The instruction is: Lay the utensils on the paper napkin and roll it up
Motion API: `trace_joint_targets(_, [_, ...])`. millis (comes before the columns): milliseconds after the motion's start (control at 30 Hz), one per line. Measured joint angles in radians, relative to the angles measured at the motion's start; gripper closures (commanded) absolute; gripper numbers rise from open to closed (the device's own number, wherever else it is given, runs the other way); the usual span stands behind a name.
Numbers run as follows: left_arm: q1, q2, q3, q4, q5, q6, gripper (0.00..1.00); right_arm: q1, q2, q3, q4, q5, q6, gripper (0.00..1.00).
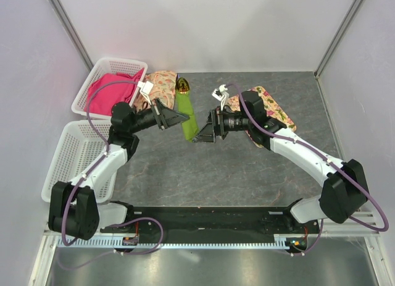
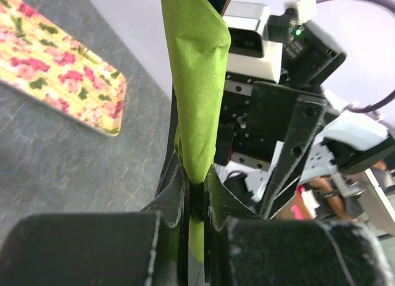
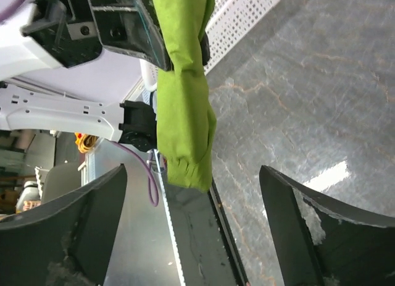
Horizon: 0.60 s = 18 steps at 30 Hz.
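Note:
The lime-green paper napkin (image 1: 186, 116) is rolled into a long tube and held off the table. My left gripper (image 1: 184, 118) is shut on it; in the left wrist view the roll (image 2: 197, 100) rises from between the closed jaws (image 2: 196, 175). A shiny gold utensil end (image 1: 182, 85) pokes out of the roll's far end. A dark blue utensil end sticks out beside it. My right gripper (image 1: 200, 134) stands open just right of the roll. In the right wrist view the roll's lower end (image 3: 182, 113) hangs between the wide-apart fingers (image 3: 192, 172) without touching them.
A white basket (image 1: 99, 70) with a pink cloth (image 1: 114, 85) sits at the back left, and a second white basket (image 1: 74, 156) nearer. Floral mats lie behind the roll (image 1: 163, 82) and under the right arm (image 1: 274, 110).

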Motion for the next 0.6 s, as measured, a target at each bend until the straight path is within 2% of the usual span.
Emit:
trace_joint_targets(167, [0.085, -0.057, 0.097, -0.352, 0.092, 0.253, 0.98, -0.006, 0.0, 0.026, -0.087, 0.012, -0.067, 0.02])
trace_joint_targets(267, [0.203, -0.106, 0.156, -0.603, 0.157, 0.443, 0.98, -0.022, 0.0, 0.039, -0.122, 0.018, -0.1, 0.02])
trace_joint_targets(433, [0.392, -0.101, 0.311, -1.098, 0.194, 0.869, 0.98, -0.037, 0.0, 0.04, -0.178, 0.031, -0.145, 0.02])
trace_joint_targets(600, [0.588, -0.014, 0.469, -1.574, 0.196, 1.345, 0.98, -0.037, 0.0, 0.042, -0.211, 0.049, -0.176, 0.02])
